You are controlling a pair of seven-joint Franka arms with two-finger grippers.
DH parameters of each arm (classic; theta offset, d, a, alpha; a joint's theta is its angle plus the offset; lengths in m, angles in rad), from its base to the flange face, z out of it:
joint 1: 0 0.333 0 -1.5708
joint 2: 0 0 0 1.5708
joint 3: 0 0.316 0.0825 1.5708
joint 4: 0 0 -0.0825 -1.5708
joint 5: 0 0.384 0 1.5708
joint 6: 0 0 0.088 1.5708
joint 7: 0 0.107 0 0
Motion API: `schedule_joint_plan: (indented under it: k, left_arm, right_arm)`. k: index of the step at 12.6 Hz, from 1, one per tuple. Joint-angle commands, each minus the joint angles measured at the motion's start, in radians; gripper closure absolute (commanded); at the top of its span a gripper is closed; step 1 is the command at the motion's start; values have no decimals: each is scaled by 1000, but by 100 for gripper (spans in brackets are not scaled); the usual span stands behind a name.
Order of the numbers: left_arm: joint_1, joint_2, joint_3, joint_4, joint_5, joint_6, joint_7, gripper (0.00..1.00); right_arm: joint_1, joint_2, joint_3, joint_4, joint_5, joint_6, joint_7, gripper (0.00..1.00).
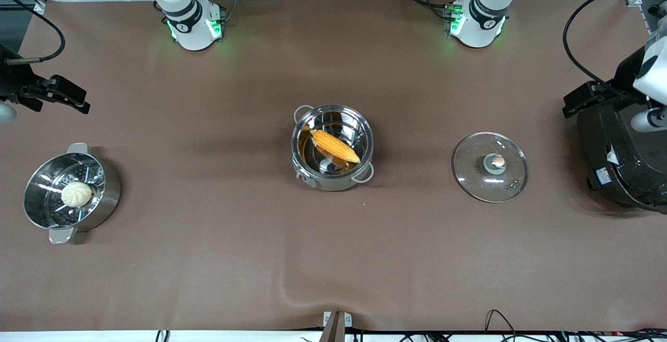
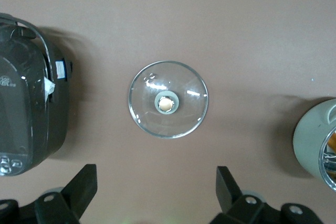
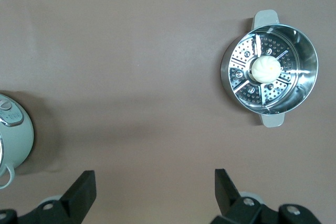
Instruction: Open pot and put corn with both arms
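Both jaws gape empty, mostly cropped; corn point(image 1: 335, 146) lies in the uncovered pot point(image 1: 307, 172).

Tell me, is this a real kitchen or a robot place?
Probably a robot lab, not a kitchen. Two white arms are bolted to a table covered in brown sheet, with cables and metal framing around its edges. The pot holding the corn and the lid look like practice props.

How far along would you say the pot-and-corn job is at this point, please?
It looks finished. The glass lid lies on the table beside the pot, toward the left arm's end, and the corn cob rests inside. The left gripper and right gripper are open, empty and raised. Nothing appears left.
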Motion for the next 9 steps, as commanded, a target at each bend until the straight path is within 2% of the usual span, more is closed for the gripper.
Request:
schedule_joint_plan:
  k: [1,5,9]
  left_arm:
    - [11,-19,-4,-4,18,-21,26,0]
    - [17,-56,2,-16,-2,-21,29,0]
    - [39,-50,-3,-7,-32,-15,30,0]
  right_arm:
    - [-22,-9,14,6,21,-14,9,0]
    - [-16,-9,13,6,21,-14,12,0]
    - [-8,-8,14,5,21,-13,10,0]
